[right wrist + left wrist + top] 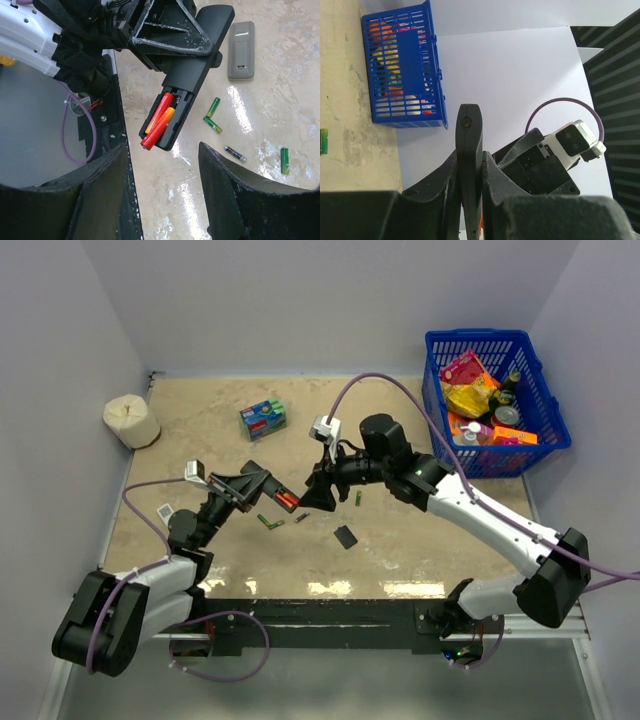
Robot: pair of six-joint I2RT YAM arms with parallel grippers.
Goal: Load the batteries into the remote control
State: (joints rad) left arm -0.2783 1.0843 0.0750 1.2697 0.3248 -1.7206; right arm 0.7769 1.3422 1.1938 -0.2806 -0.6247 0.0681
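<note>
My left gripper (248, 487) is shut on the slim black remote control (200, 60) and holds it above the table, edge-on in the left wrist view (469, 130). Its battery compartment is open. Two orange-red batteries (159, 121) lie in it; one is tilted and sticks out past the remote's end. My right gripper (165, 185) is open and empty, just off that end of the remote (322, 495). Green batteries (213, 116) and a dark one (235, 153) lie loose on the table. The small black back cover (346, 536) lies on the table nearby.
A grey remote (241, 50) lies on the table beyond the held one. A blue-green packet (263, 418) and a paper roll (131, 421) are at the back left. A blue basket (545, 390) of packets stands at the back right.
</note>
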